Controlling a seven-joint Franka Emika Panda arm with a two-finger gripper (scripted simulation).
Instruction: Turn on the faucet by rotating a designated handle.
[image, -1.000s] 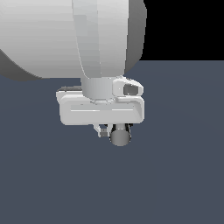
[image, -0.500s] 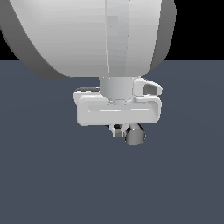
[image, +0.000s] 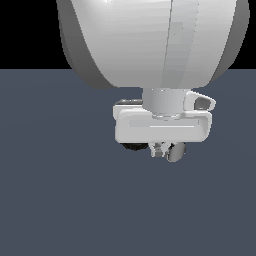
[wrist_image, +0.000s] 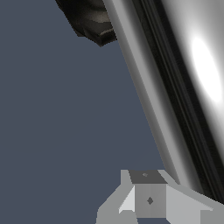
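Observation:
In the exterior view my white gripper (image: 160, 149) hangs low over the grey floor, its short fingers close together and shut on nothing. The handle (image: 176, 152), a shiny grey bar seen end-on, sits right against the fingers on the exterior view's right side. Part of the faucet's black base (image: 132, 146) peeks out under the hand on the exterior view's left. In the wrist view the handle (wrist_image: 183, 87) runs down the right part of the frame as a long glossy bar, beside the fingertips (wrist_image: 148, 199). The black faucet base (wrist_image: 89, 19) lies at the bar's far end.
A flat dark grey floor (image: 60, 190) surrounds the faucet. The bulky white arm (image: 150, 40) fills the upper exterior view and hides most of the fixture.
The gripper has shifted steadily toward the exterior view's right, and the handle's round end has swung the same way beside it. The black base now shows under the hand's other side.

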